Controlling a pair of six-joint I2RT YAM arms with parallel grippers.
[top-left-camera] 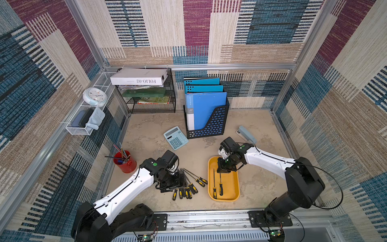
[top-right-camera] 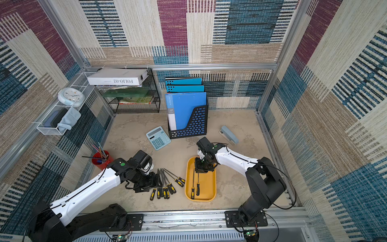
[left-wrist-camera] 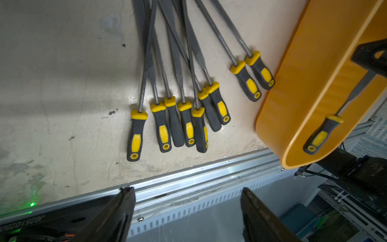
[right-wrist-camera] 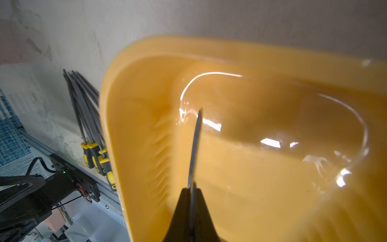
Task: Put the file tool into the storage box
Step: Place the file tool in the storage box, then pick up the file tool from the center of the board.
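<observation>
**Over the storage box (top-left-camera: 235,189), the right end effector (top-left-camera: 223,170) is holding the file tool (top-left-camera: 220,184)**

The right arm is reaching forward with its wrist bent down over the box's far end. Its fingers are pinching the file tool's blade, and the handle is pointing toward the near rim beside another file (top-left-camera: 214,184) lying inside. The left arm is stretching low over the pile of files (top-left-camera: 192,186) on the desk (top-left-camera: 150,134), with the left end effector (left-wrist-camera: 186,189) spread wide.

Loose files (top-left-camera: 188,187) left of storage box (top-left-camera: 231,184), seemingly two files (top-left-camera: 214,192) inside
</observation>
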